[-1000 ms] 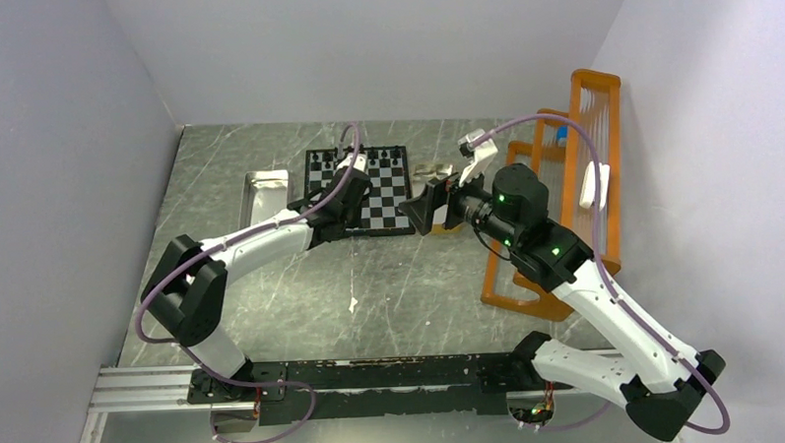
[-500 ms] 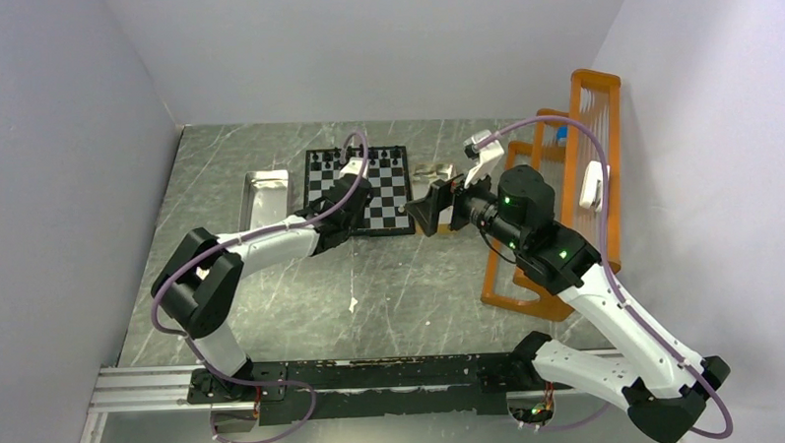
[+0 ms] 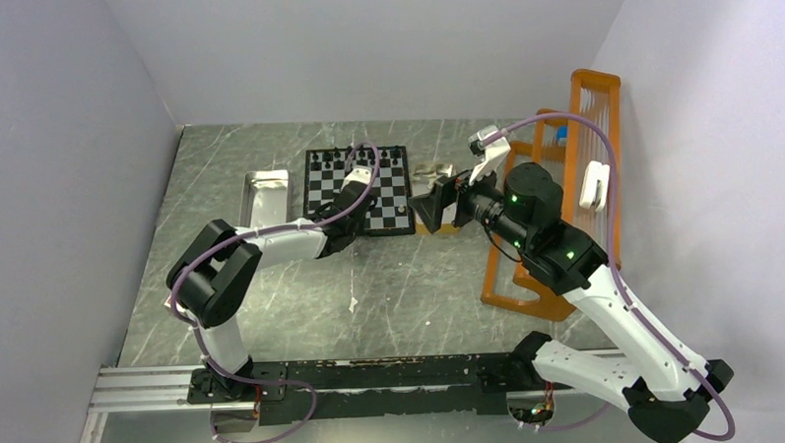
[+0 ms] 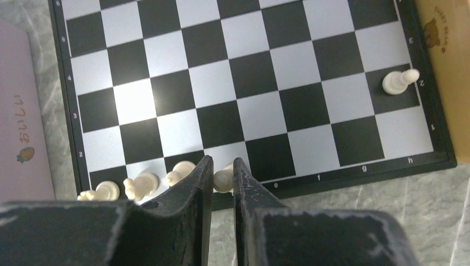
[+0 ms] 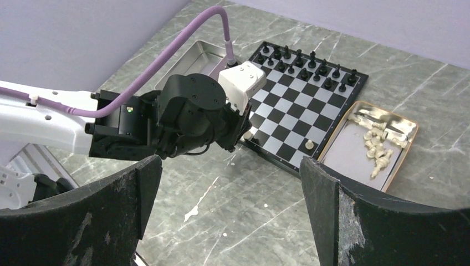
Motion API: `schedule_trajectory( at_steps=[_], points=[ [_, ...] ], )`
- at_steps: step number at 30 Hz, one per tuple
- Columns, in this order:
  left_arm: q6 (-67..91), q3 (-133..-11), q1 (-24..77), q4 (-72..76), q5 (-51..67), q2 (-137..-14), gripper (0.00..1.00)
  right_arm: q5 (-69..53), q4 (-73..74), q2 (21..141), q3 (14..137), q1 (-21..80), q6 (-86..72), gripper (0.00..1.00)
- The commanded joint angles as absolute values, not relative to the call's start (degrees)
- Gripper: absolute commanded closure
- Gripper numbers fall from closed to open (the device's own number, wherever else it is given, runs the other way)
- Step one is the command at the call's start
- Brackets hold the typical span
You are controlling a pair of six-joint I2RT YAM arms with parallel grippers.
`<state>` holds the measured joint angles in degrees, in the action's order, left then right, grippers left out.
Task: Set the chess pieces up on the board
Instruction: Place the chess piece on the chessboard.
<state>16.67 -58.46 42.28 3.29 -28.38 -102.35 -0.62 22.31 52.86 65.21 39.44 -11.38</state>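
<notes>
The board (image 4: 249, 66) lies under my left gripper (image 4: 223, 170), which is shut on a cream chess piece (image 4: 224, 180) at the board's near row. Three more cream pieces (image 4: 141, 184) stand to its left in that row. A lone cream pawn (image 4: 399, 82) stands near the right edge. Black pieces (image 3: 357, 156) fill the far rows of the board (image 3: 387, 187). In the top view my left gripper (image 3: 354, 223) is at the board's near edge. My right gripper (image 3: 437, 205) is open and empty, above the table beside the board's right edge.
A tan tray (image 5: 349, 149) with several loose cream pieces (image 5: 377, 144) lies right of the board (image 5: 299, 105). A silvery metal tray (image 3: 266, 196) lies to its left. An orange rack (image 3: 564, 176) stands along the right wall.
My left arm has moved down at the board's near edge. My right gripper has shifted slightly right and stays open.
</notes>
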Motion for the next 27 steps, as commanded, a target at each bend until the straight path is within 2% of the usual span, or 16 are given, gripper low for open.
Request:
schedule_trajectory(
  at_steps=[1, 18, 27],
  points=[
    [16.0, -59.71, 42.72, 6.04, -30.3, -103.48, 0.92, -0.16, 22.5, 51.63, 65.88, 39.46, -10.29, 0.0],
    [15.47, -59.37, 42.8, 6.07, -31.83, -104.61, 0.82, 1.63, 21.49, 51.27, 63.36, 39.51, -10.03, 0.0],
    [15.56, -61.18, 42.97, 4.31, -31.13, -104.05, 0.62, 1.73, 21.2, 51.92, 63.37, 39.46, -9.94, 0.0]
  ],
)
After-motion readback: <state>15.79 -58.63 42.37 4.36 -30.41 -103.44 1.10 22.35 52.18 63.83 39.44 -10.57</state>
